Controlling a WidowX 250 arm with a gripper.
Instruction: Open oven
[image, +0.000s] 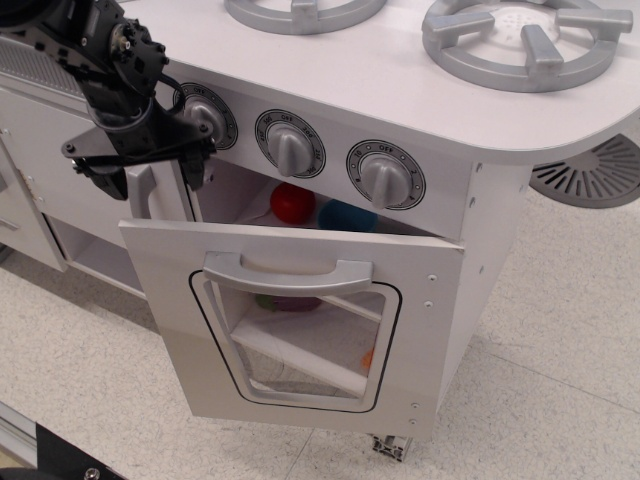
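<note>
White oven (300, 320) door tilted ajar, red ball (293, 203) inside, black gripper (142, 172) — fingers spread, empty — above door's left corner, speckled pale floor (560, 340).

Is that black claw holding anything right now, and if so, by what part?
Nothing. The gripper hangs with its fingers spread, up left of the oven door, clear of its handle. The door stands partly open.

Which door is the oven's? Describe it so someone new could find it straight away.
Find the three round knobs on the front of the white toy kitchen. The oven door hangs ajar directly below them. Unlike the plain cupboard door to its left with a vertical handle, it has a rounded clear window and a wide horizontal grey handle.
</note>
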